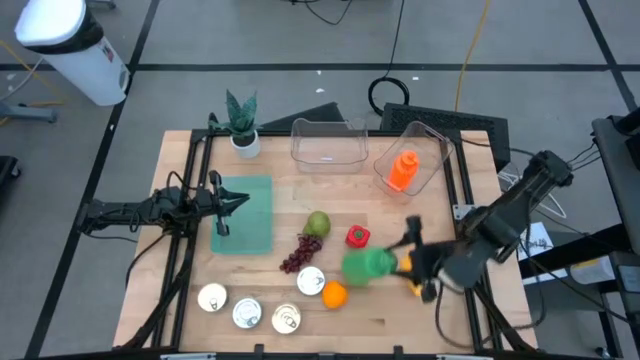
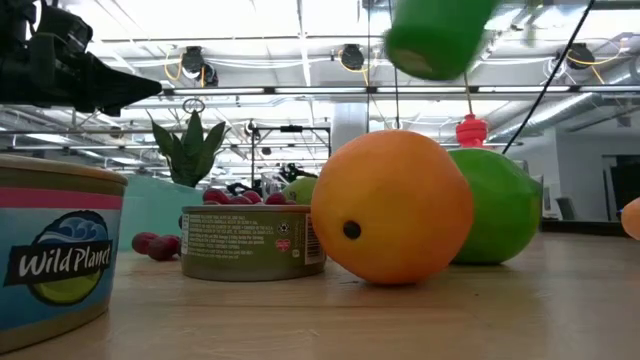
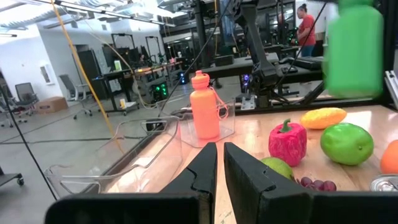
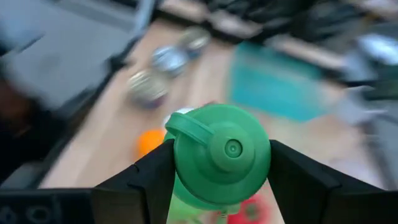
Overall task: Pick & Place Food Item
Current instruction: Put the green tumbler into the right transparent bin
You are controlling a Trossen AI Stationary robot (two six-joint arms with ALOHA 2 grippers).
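My right gripper (image 1: 400, 263) is shut on a green bottle (image 1: 365, 265) and holds it in the air over the table's right half, above a lime (image 2: 497, 207) and an orange (image 2: 395, 205). The bottle also shows high up in the low view (image 2: 437, 35) and in the left wrist view (image 3: 353, 50). My left gripper (image 1: 235, 200) hovers shut and level over a teal mat (image 1: 250, 225) on the left. A red pepper (image 1: 357, 237), a green pear (image 1: 317, 223) and grapes (image 1: 300, 253) lie mid-table. My right gripper pinches the green bottle's body just below its cap (image 4: 221, 152), with one finger (image 4: 152, 174) on each of two opposite sides. The fingers slant down from the table's right side, and the cap faces back toward the wrist. The bottle is lifted clear of the table.
Two clear bins stand at the back: one empty (image 1: 327, 140), one holding an orange bottle (image 1: 403, 170). A potted plant (image 1: 241, 120) stands at the back left. Several cans (image 1: 246, 313) sit near the front edge. A yellow fruit (image 3: 322, 117) lies at the right.
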